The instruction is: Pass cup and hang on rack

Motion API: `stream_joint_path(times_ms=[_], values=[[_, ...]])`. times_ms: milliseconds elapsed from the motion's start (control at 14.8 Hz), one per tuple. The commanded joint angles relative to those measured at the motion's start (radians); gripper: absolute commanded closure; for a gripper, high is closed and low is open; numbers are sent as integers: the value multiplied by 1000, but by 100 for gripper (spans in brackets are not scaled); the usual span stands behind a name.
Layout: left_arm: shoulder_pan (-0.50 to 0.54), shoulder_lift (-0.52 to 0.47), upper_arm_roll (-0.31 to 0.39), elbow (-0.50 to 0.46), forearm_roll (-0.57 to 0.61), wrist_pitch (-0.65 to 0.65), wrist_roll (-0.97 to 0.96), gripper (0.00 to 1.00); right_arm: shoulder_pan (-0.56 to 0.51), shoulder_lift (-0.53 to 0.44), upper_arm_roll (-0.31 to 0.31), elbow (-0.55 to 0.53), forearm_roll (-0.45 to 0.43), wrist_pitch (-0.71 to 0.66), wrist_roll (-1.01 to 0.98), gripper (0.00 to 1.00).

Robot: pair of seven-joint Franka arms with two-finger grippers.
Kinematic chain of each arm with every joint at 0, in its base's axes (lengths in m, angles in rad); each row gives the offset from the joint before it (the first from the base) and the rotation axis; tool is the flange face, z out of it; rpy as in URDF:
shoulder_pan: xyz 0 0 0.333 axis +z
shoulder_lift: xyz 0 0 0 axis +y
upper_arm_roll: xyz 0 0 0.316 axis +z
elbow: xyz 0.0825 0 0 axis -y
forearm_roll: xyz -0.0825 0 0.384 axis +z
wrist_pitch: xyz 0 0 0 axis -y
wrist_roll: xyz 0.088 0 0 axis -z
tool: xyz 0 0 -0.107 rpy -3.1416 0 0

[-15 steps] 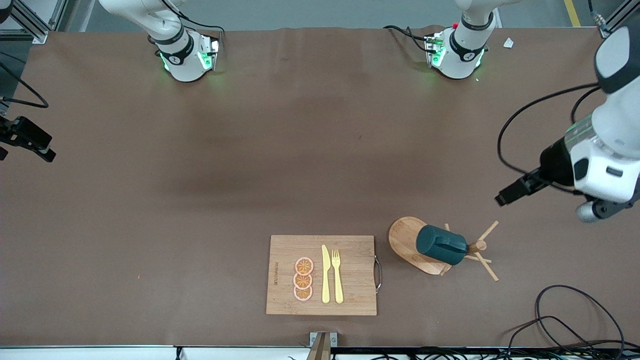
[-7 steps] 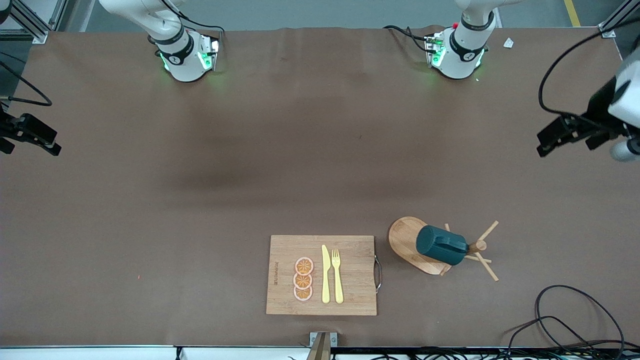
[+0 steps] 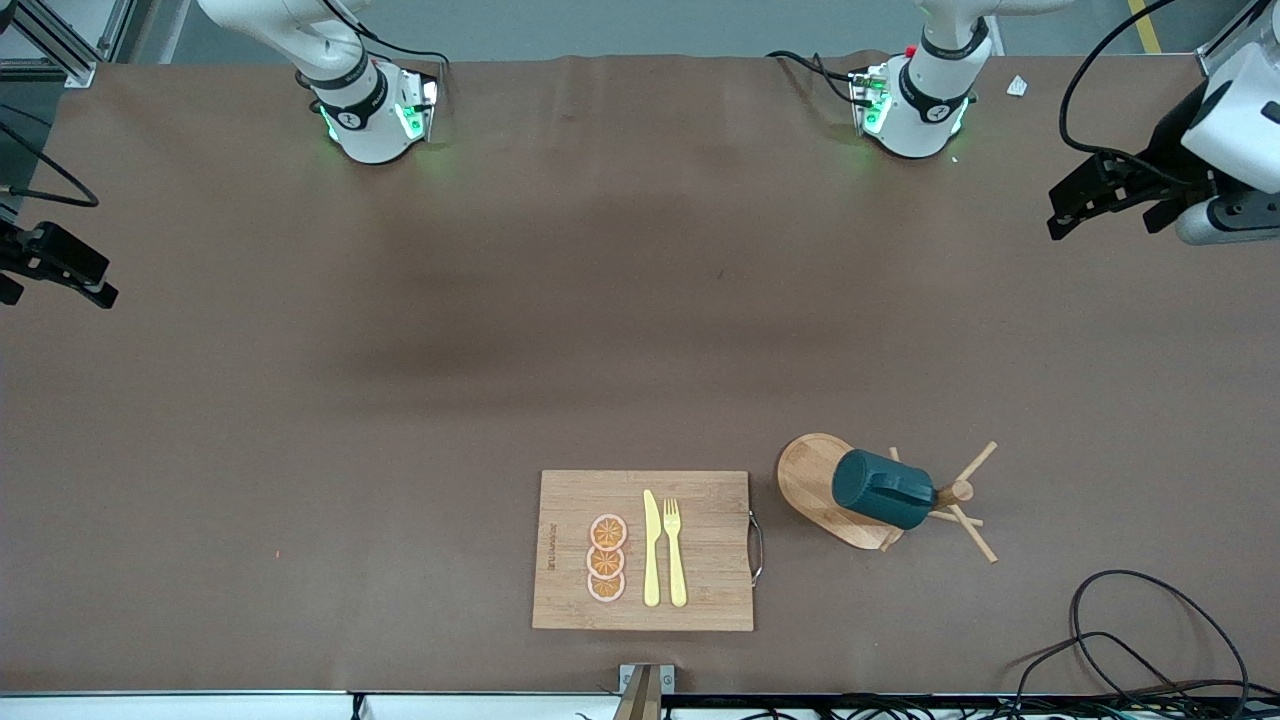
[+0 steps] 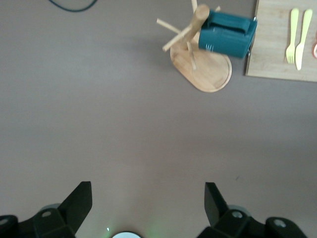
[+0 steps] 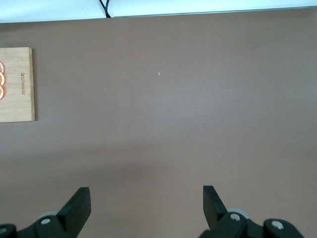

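Teal-green, small and cylindrical, the mug [image 3: 885, 489] hangs tipped on its side from a peg of the light wooden mug tree [image 3: 870, 495], its body over the tree's oval base and its side handle turned upward in the front view; the left wrist view [image 4: 227, 34] shows the same mug from above, level with the top of the central post [image 4: 197, 20], which the front view foreshortens. The tree stands on the brown counter [image 3: 400, 400] toward the left arm's end, near the front camera. Just beside it, toward the right arm's end, lies a rectangular bamboo cutting board [image 3: 700, 590] carrying a pale yellow knife [image 3: 650, 548], a pale yellow fork [image 3: 675, 550] and three orange slices [image 3: 606, 558]; the right wrist view catches only one edge of that board [image 5: 17, 84]. A loop of black cable [image 3: 1150, 630] rests at the counter's corner near the front camera. The left end effector [image 3: 1075, 205] hangs over the counter's edge at the left arm's end, fingers [image 4: 77, 201] spread wide and holding nothing. The right end effector [image 3: 60, 270] waits over the right arm's end of the counter, fingers [image 5: 79, 203] likewise wide apart and empty.
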Motion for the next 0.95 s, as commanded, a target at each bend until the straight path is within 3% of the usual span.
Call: stream_joint_path(times_ms=[0, 136, 881], values=[[1, -129, 4, -189, -16, 95, 18, 0, -11, 4, 5, 23, -11, -14, -9, 0], [2, -154, 3, -229, -14, 111, 20, 0, -11, 5, 5, 23, -11, -14, -9, 0], [7, -142, -19, -182, 18, 94, 14, 0, -12, 5, 5, 23, -2, -8, -8, 0]])
